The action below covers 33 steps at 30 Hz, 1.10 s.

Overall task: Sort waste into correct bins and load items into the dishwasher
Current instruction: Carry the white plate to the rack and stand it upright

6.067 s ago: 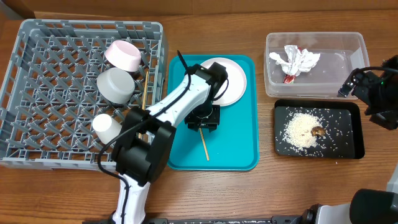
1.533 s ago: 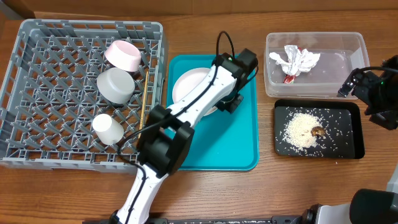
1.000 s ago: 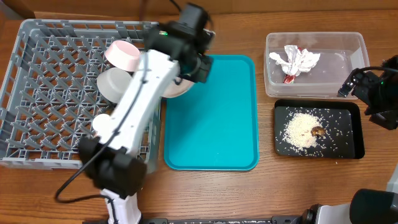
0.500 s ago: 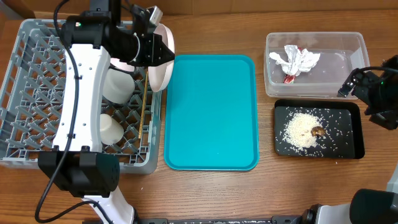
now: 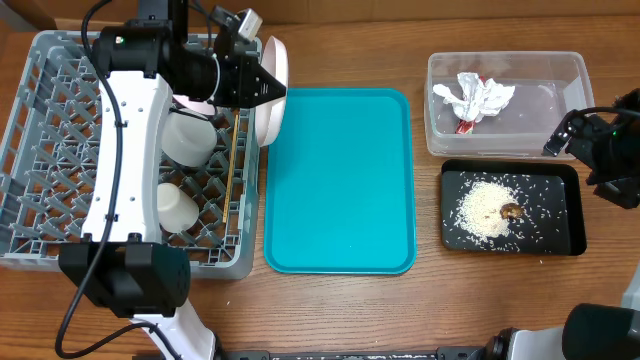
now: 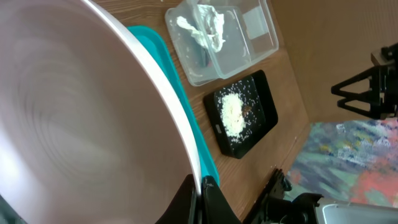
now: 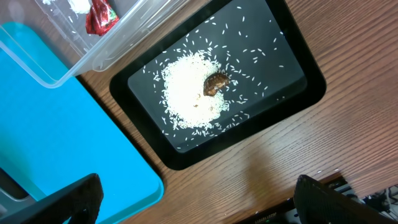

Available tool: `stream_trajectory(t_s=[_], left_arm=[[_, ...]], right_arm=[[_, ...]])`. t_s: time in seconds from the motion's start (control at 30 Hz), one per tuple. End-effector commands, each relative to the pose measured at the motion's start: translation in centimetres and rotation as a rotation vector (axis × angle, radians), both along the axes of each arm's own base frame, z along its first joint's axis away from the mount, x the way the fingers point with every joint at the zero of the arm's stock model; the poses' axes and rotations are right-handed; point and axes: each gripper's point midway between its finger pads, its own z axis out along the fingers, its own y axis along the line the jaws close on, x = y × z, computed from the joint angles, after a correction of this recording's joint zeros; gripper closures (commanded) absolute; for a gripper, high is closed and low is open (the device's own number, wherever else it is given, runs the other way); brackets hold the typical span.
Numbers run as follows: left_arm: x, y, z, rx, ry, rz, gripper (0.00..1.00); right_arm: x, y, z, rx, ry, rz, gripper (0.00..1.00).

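Overhead, the white plate (image 5: 272,95) stands on edge, pinched by its rim in the left claw (image 5: 262,88), which is clenched on it. It hangs over the right wall of the grey dish rack (image 5: 60,150), just beside the teal tray (image 5: 340,180), on which nothing lies. The left wrist view agrees: the plate's face fills most of the picture and the claw's fingertips (image 6: 200,194) close on its rim at the bottom. Inside the rack sit the pink bowl (image 5: 198,103), half hidden by the arm, the grey bowl (image 5: 185,140) and the white cup (image 5: 178,205), with the chopsticks (image 5: 233,170) lying along the right side (only one thin wooden line can be made out). Further out, the waste looks sorted: the crumpled napkin (image 5: 475,97) and red sauce packet (image 5: 466,126) lie in the clear tub (image 5: 565,68), and the rice (image 5: 483,208) and brown scrap (image 5: 511,211) in the black tray (image 5: 572,225). The right claw (image 7: 199,202) hovers spread wide and empty above that black tray and the worktop (image 5: 330,310). So the step in hand seems to be racking the plate, probably the last item. The next move calls for carrying it a little leftward, keeping it upright, lowering its edge between pegs clear of the chopsticks and bowls, then letting go.
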Motion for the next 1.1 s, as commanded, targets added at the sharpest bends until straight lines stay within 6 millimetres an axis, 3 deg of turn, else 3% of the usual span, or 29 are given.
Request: stream_trajectory(t_s=[0.0, 0.23, 0.6, 0.9, 1.07], left_arm=[[0.0, 1.3, 0.4, -0.018, -0.023, 0.004, 0.96], [-0.1, 2.4, -0.5, -0.011, -0.015, 0.01, 0.96], [-1.0, 3.1, -5.0, -0.009, 0.075, 0.004, 0.96], [-0.9, 7.1, -7.4, 0.114, 0.116, 0.087, 0.95], [-0.9, 8.3, -8.4, 0.195, 0.128, 0.108, 0.64]], right_arm=[[0.1, 0.0, 1.0, -0.011, -0.038, 0.001, 0.0], [0.1, 0.0, 1.0, -0.011, -0.038, 0.001, 0.0], [0.1, 0.0, 1.0, -0.011, -0.038, 0.001, 0.0], [0.1, 0.0, 1.0, -0.011, -0.038, 0.001, 0.0], [0.1, 0.0, 1.0, -0.011, -0.038, 0.001, 0.0]])
